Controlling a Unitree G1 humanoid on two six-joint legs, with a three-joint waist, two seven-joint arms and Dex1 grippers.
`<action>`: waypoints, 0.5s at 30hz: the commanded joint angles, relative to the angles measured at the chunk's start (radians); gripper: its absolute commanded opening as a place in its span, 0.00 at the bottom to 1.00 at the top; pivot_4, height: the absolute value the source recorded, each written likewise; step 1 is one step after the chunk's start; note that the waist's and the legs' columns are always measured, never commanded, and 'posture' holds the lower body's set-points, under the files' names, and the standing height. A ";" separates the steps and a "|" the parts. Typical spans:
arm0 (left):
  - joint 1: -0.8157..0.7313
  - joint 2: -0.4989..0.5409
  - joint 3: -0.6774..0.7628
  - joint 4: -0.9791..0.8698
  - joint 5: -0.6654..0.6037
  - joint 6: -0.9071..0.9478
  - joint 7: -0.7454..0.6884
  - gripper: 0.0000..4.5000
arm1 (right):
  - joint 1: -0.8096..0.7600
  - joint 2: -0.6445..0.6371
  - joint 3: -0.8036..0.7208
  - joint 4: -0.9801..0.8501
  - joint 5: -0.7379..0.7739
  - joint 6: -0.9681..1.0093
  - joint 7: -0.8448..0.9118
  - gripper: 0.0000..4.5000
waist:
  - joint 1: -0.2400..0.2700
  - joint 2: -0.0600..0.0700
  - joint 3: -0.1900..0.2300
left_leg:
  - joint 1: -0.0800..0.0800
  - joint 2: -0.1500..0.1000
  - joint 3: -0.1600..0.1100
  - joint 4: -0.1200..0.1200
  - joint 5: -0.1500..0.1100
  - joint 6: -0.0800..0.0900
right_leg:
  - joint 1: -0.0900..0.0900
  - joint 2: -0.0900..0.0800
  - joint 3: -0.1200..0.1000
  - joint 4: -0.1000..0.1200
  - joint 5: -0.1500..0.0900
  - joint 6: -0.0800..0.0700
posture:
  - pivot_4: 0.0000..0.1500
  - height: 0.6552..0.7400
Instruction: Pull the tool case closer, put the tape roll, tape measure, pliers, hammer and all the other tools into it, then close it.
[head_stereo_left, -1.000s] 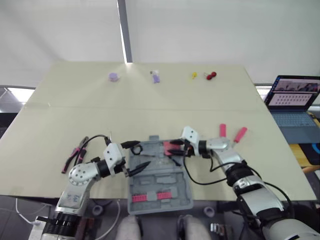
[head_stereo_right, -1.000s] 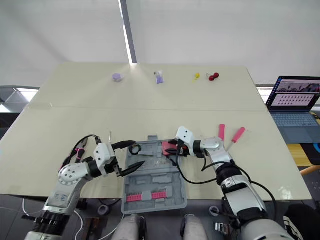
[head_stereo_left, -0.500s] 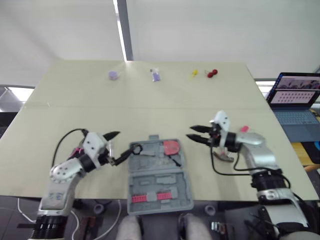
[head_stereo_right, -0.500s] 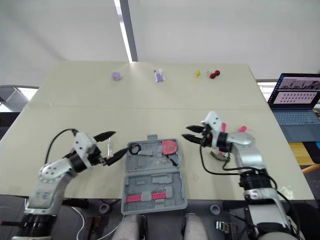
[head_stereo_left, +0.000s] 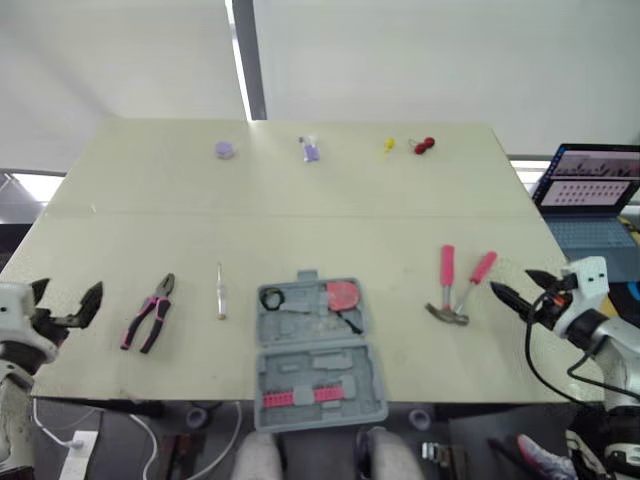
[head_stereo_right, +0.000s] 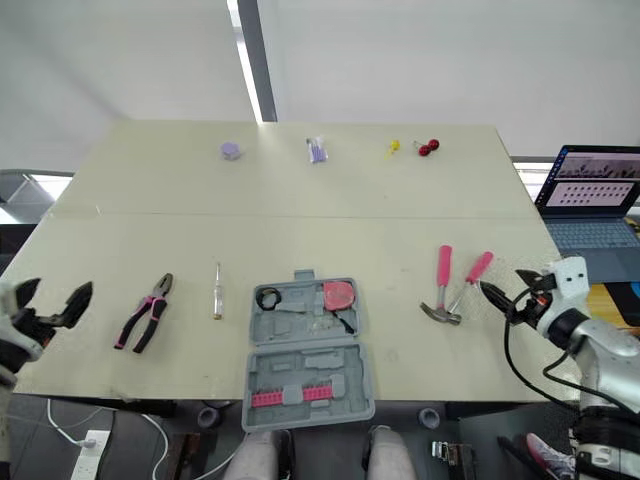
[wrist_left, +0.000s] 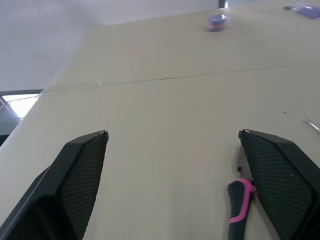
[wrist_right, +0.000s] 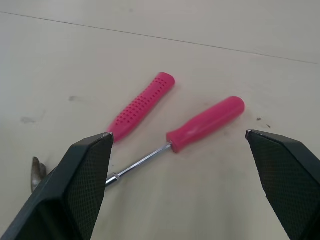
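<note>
Left: the left gripper (head_stereo_left: 68, 295) hung off the table's (head_stereo_left: 330, 215) near left corner, fingers spread wide, holding nothing.
Right: the right gripper (head_stereo_left: 512, 282) sat by the right edge, fingers apart and empty, pointing in at the tools.
Middle: the case (head_stereo_left: 310, 345) lay open at the near edge, its near half poking over the edge.
Inside: the tape roll (head_stereo_left: 270, 297) and tape measure (head_stereo_left: 342, 294) lay in the far half, with a pink row (head_stereo_left: 300, 393) in the near half.
Left of case: the pliers (head_stereo_left: 148, 312) lay flat, and a small screwdriver (head_stereo_left: 220, 291) lay between them and the case.
Right of case: the hammer (head_stereo_left: 447, 285) and pink screwdriver (head_stereo_left: 472, 278) lay close together, handles fanned apart, just in front of the right gripper.
Far edge: four small bits (head_stereo_left: 311, 150) stood in a row, well apart from everything.
Room: bare tabletop ran broad between the tools and the far edge.
Off the table: an open laptop (head_stereo_left: 590, 195) stood beyond the right edge.
</note>
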 joint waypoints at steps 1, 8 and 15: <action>-0.021 0.006 0.066 0.053 0.005 -0.014 0.102 1.00 | -0.004 0.006 -0.050 0.069 0.002 -0.106 -0.069 0.99 | 0.000 0.000 0.000 | 0.000 0.000 0.000 0.000 0.000 0.000 | 0.000 0.000 0.000 0.000 0.000 0.000 | 1.00 1.00; -0.028 0.006 0.092 0.177 0.030 -0.063 0.219 1.00 | -0.018 0.023 -0.068 0.200 0.010 -0.231 -0.147 0.99 | -0.002 -0.002 0.000 | 0.000 0.000 0.001 0.000 -0.001 0.000 | 0.000 0.000 0.000 0.000 0.000 0.001 | 1.00 1.00; -0.035 0.004 0.081 0.224 0.017 -0.073 0.236 1.00 | -0.012 0.047 -0.060 0.227 0.017 -0.270 -0.171 0.99 | -0.002 -0.003 0.000 | 0.000 0.000 0.002 0.000 -0.002 -0.001 | 0.000 -0.001 0.001 -0.001 0.000 0.001 | 1.00 1.00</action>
